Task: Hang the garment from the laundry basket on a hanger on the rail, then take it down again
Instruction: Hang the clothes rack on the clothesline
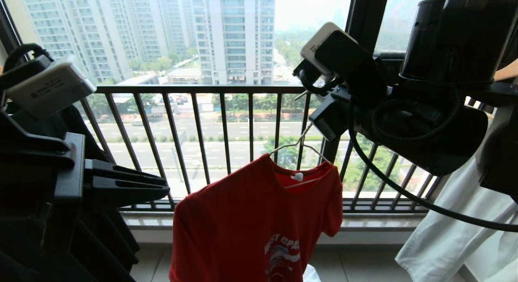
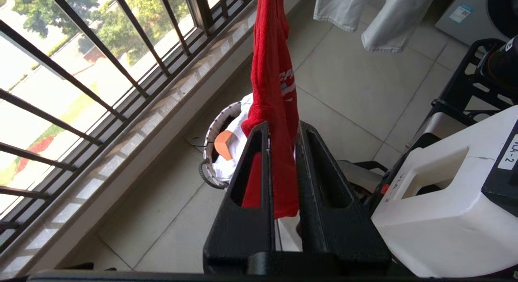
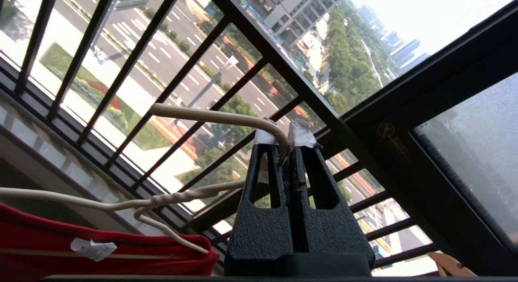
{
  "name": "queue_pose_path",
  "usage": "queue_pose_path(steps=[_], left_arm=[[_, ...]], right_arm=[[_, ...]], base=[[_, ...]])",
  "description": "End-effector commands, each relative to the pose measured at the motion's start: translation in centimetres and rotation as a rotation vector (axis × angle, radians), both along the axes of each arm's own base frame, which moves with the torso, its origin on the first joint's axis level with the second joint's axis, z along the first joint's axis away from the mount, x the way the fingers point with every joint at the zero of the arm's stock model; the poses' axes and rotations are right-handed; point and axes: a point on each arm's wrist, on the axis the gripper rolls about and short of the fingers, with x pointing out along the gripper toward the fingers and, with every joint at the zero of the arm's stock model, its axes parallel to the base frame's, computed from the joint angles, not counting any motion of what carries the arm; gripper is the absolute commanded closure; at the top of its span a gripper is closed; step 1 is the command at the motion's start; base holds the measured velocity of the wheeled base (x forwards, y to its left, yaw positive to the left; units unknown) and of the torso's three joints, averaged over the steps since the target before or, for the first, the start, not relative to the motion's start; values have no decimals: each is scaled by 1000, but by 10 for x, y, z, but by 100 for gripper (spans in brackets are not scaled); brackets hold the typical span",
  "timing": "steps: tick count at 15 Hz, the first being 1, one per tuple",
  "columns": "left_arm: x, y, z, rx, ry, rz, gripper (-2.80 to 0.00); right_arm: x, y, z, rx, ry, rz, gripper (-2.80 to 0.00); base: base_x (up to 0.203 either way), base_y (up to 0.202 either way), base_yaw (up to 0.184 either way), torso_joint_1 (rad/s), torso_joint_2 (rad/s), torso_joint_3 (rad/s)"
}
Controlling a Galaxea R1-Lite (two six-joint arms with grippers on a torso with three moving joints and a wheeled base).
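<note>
Fingers — hanger; garment — "WEST"

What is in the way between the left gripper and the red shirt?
Nothing visible. The left gripper is open, with the red shirt hanging just beyond its fingertips. The right gripper is shut on the hook of the white wire hanger.

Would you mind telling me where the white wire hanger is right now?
In the head view the hanger hangs centre-right before the window railing, inside the red T-shirt's collar, its hook pinched in the right gripper.
</note>
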Motion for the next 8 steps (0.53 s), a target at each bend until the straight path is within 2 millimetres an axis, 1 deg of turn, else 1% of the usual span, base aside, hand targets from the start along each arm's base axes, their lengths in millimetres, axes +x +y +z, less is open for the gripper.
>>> queue_pose_path(steps=[1, 6, 8], left_arm=[[1, -1, 6, -8, -18, -7, -280], [19, -28, 4, 8, 14, -92, -280], [24, -33, 3, 13, 24, -103, -280]], right_arm=[[-10, -10, 14, 31, -34, 18, 0], [-16, -15, 24, 93, -56, 54, 0], [-18, -16, 25, 125, -48, 82, 0]], base=[[0, 0, 0, 0, 0, 0], [0, 0, 0, 0, 0, 0], [0, 0, 0, 0, 0, 0]])
